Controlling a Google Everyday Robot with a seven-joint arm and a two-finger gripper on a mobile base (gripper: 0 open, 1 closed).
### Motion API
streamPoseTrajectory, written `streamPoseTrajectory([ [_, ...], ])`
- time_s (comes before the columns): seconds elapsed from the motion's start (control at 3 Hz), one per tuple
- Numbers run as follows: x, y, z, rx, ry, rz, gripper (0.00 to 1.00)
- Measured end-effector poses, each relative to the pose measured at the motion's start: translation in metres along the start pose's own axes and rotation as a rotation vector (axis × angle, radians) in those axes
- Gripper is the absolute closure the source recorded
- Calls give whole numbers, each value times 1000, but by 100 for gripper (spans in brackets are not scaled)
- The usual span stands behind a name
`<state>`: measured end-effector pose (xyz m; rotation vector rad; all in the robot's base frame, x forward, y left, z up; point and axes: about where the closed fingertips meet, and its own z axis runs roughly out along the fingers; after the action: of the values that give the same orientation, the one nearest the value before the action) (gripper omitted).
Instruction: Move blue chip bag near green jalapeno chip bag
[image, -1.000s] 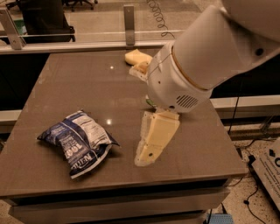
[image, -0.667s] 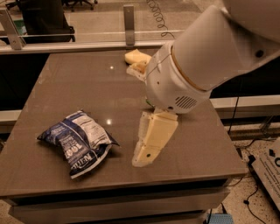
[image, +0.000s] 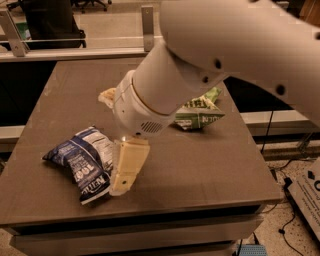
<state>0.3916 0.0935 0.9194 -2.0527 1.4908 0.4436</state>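
Observation:
The blue chip bag (image: 80, 162) lies crumpled on the left front part of the brown table (image: 210, 165). The green jalapeno chip bag (image: 200, 112) lies right of the table's middle, partly hidden behind my white arm. My gripper (image: 125, 175) hangs low over the table at the blue bag's right edge, its cream finger touching or just beside the bag. Only one finger shows clearly.
A yellow sponge (image: 106, 96) is hidden behind my arm near the table's middle back. A rail with metal posts (image: 146, 20) runs behind the table. Cables and a box lie on the floor at the right (image: 305, 190).
My arm and gripper have swung left to the blue bag's right edge. The green bag, hidden before behind the arm, now shows. The view has not shifted.

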Motion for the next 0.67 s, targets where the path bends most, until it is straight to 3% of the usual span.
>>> streamPoseTrajectory([
  [0.33, -3, -10, 37, -71, 16, -36, 0],
  [0.67, 1, -14, 66, -125, 86, -54, 0],
])
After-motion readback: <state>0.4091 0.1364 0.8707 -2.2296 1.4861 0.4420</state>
